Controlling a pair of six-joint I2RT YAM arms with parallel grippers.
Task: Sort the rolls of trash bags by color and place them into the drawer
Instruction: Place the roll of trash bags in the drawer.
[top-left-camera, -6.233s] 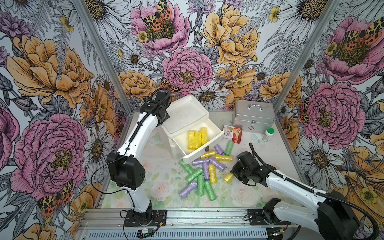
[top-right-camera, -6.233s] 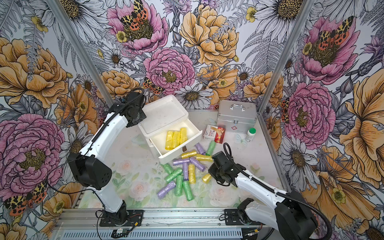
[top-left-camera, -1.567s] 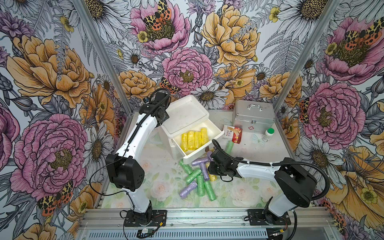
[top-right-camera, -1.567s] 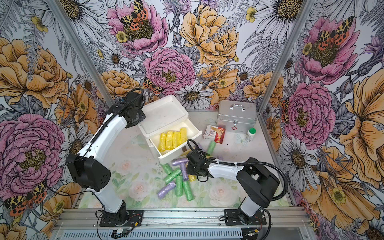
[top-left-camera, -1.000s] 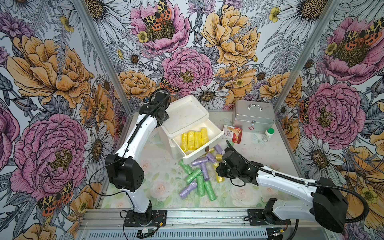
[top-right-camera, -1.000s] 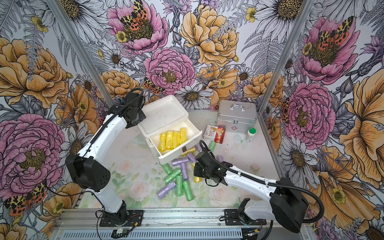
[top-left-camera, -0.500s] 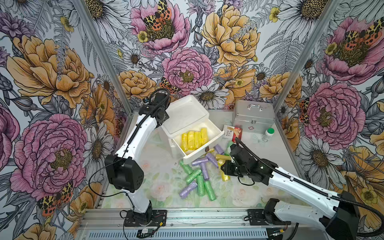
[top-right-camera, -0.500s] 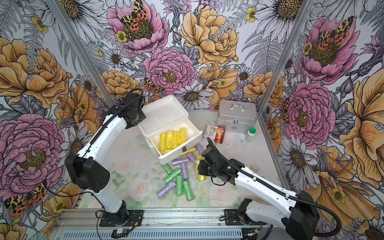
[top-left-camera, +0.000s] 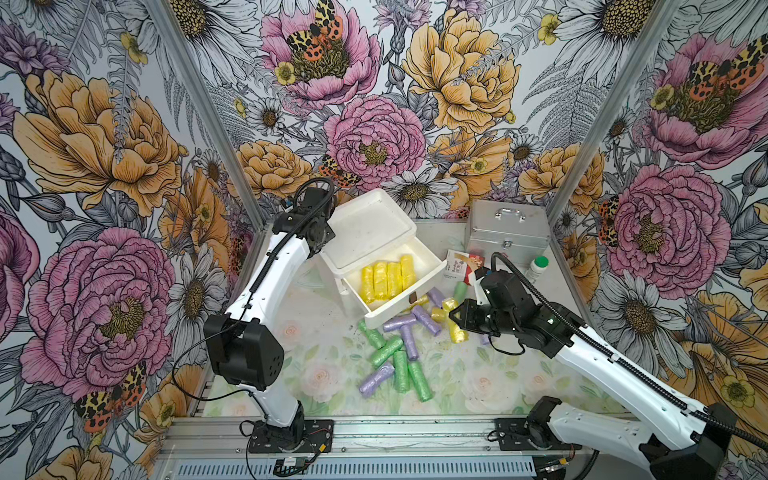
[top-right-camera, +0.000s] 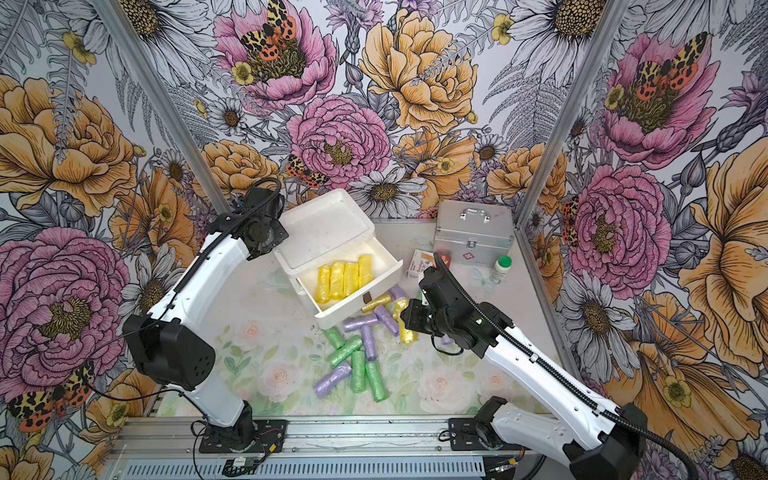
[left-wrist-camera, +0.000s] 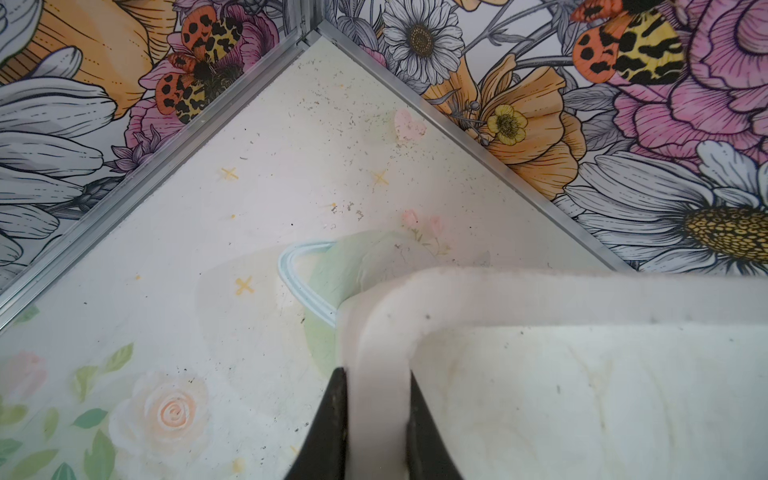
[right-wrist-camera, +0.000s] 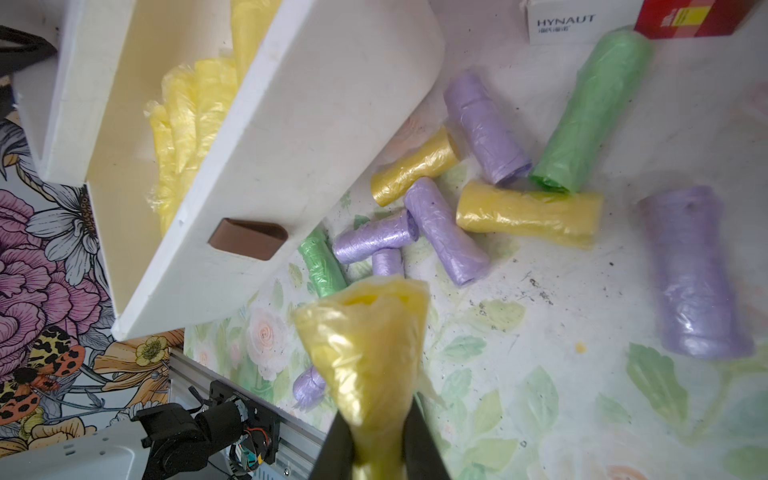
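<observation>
Room for moving is tightest around the drawer (top-left-camera: 409, 309): it stands pulled out of the white cabinet (top-left-camera: 368, 222), its front wall angled toward the middle of the desk (top-left-camera: 324, 374), and loose rolls (top-left-camera: 397, 345) lie right against that front. Bare desk shows between the pile and the front rail (top-left-camera: 415, 432), and on the left arm's side. Flowered walls (top-left-camera: 124, 166) close three sides

The left gripper (left-wrist-camera: 376, 419) is pressed onto the cabinet's raised rim at a back corner, one finger inside and one outside. The right gripper (right-wrist-camera: 378, 440) pinches a yellow roll (right-wrist-camera: 365, 345) by one end, apparently lifted off the desk, just off the drawer front. The roll's long axis carries on along the fingers, its open end pointing forward toward the loose lilac, green and yellow rolls

In the drawer four yellow rolls (top-left-camera: 384, 280) lie side by side, long axes parallel, running front to back. Bare drawer floor shows beside them on the side toward the carton (top-left-camera: 461, 264). A green roll (right-wrist-camera: 590, 112) lies just beside that carton. Farther back on the right arm's side stand a metal box (top-left-camera: 505, 230) and a white bottle (top-left-camera: 537, 270) with a green cap
</observation>
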